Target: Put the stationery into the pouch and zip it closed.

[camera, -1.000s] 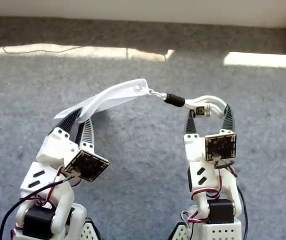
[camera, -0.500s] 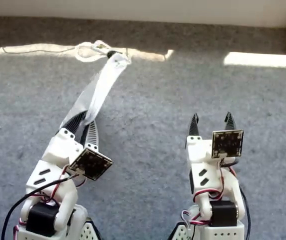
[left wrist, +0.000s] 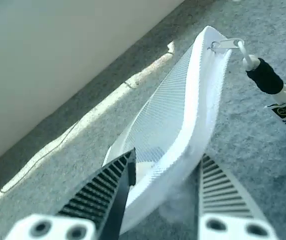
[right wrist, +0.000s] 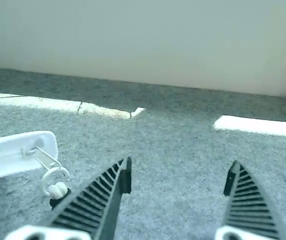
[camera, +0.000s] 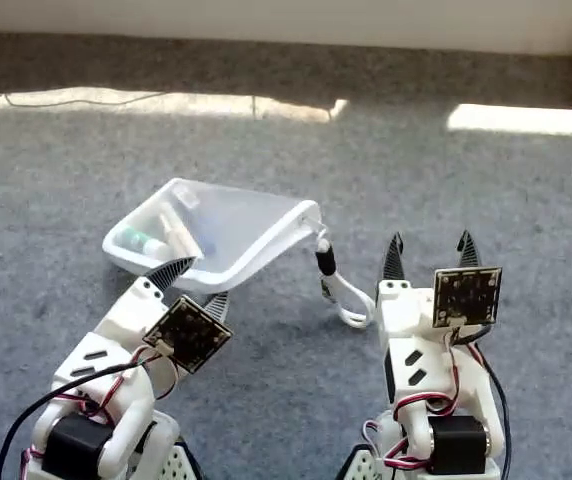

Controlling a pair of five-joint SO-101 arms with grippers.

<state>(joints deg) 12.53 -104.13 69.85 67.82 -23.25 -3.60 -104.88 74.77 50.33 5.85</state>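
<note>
White pouch [camera: 236, 225] edge between left claw's open fingers; tag [left wrist: 283, 111] print illegible.

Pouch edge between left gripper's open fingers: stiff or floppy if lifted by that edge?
Probably floppy: the pouch looks like thin mesh fabric. Likely to sag unevenly, since the stationery is bunched at one end. Its strap would probably dangle.

Grey carpet [camera: 486, 200], pale wall [camera: 266, 18]

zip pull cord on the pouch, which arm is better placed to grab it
Right, probably: the right gripper is open and empty beside the white cord loop with black toggle, while the left gripper is open around the edge of the translucent white mesh pouch.
</note>
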